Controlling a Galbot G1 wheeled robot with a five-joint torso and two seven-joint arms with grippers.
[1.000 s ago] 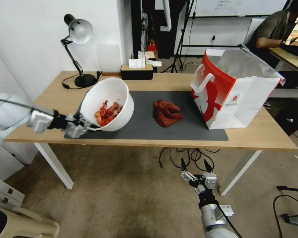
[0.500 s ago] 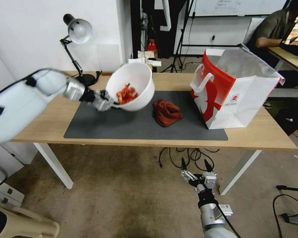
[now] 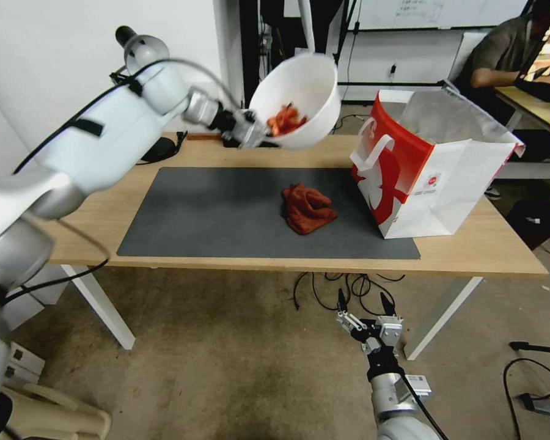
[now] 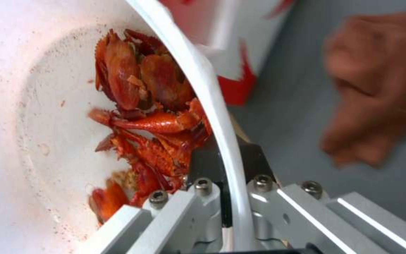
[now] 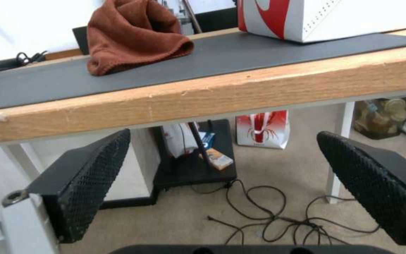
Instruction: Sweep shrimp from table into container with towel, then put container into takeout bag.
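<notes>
Left gripper (image 3: 253, 133) has its fingers clamped on the rim of the container (image 3: 299, 98), one inside, one outside, held up in the air over the far side of the counter (image 3: 470, 244), just left of the takeout bag (image 3: 431, 168). Shrimp (image 3: 285, 119) sit piled at the low side near the grip, bowl tilted. Towel (image 3: 307, 209) lies bunched on the mat, mid-counter. Right gripper (image 3: 368, 316) parked below the near edge, fingers spread, nothing in them. Judgement: level the bowl before going over the bag mouth, clear the handles w/ margin, lower straight in, slow, since a rim pinch can let it swing.
</notes>
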